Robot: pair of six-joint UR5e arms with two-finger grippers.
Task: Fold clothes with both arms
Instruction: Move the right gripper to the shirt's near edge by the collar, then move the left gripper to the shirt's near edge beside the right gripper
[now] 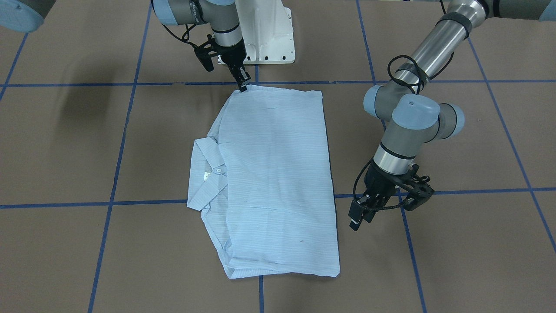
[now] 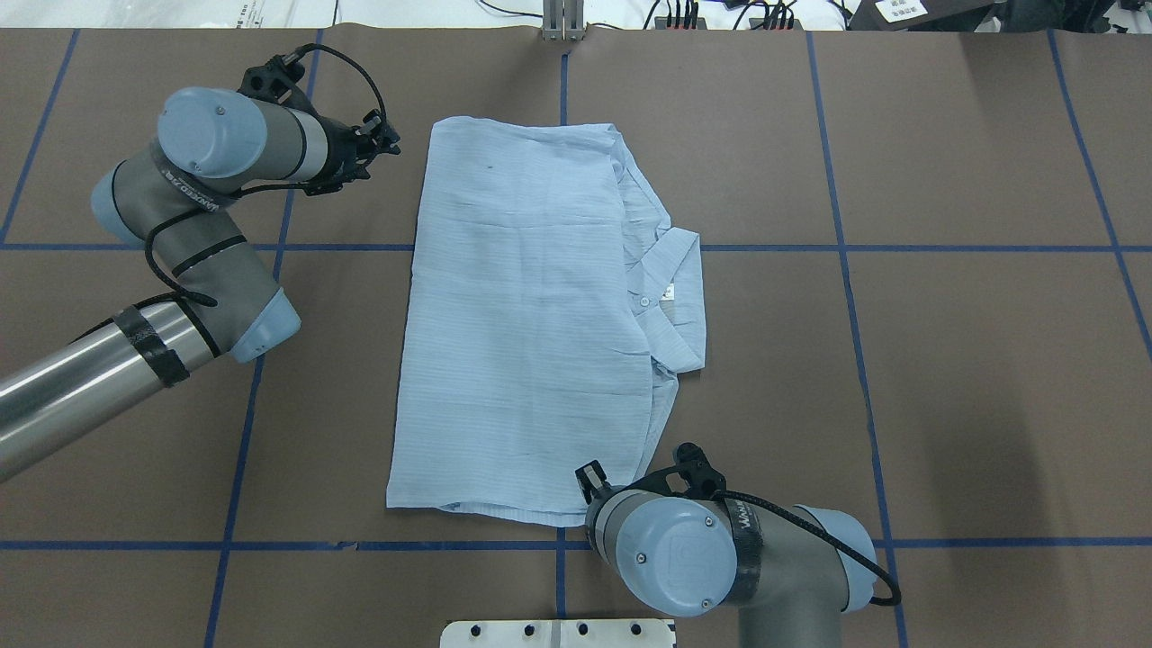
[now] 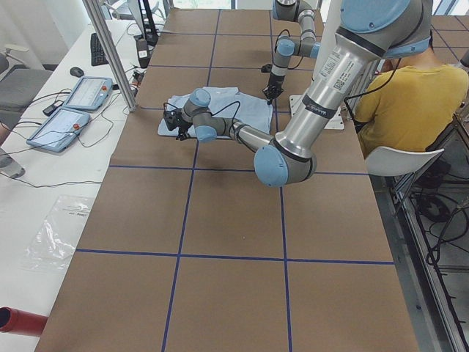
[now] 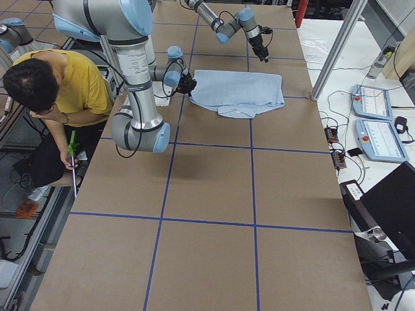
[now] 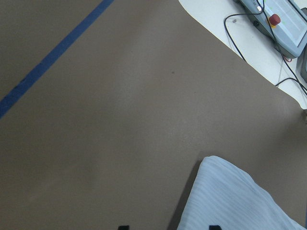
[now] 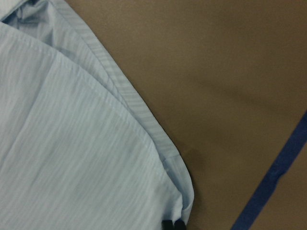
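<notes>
The light blue shirt [image 1: 278, 174] lies flat on the brown table, folded into a long rectangle, with its collar [image 1: 208, 174] sticking out on my right side. It also shows in the overhead view [image 2: 522, 315]. My right gripper [image 1: 243, 86] is shut on the shirt's near right corner, at table level. The right wrist view shows its tips [image 6: 173, 224] together at that corner's hem [image 6: 184, 206]. My left gripper [image 1: 358, 217] is open and empty, just above the table beside the shirt's far left corner [image 5: 235, 201]. In the overhead view it is left of the shirt [image 2: 382, 144].
Blue tape lines [image 1: 143, 202] cross the brown table cover. The white pedestal base [image 1: 265, 34] stands at my edge. A person in yellow [image 3: 410, 95] sits behind me. Control pendants [image 4: 376, 116] lie on the white bench beyond the table's far edge.
</notes>
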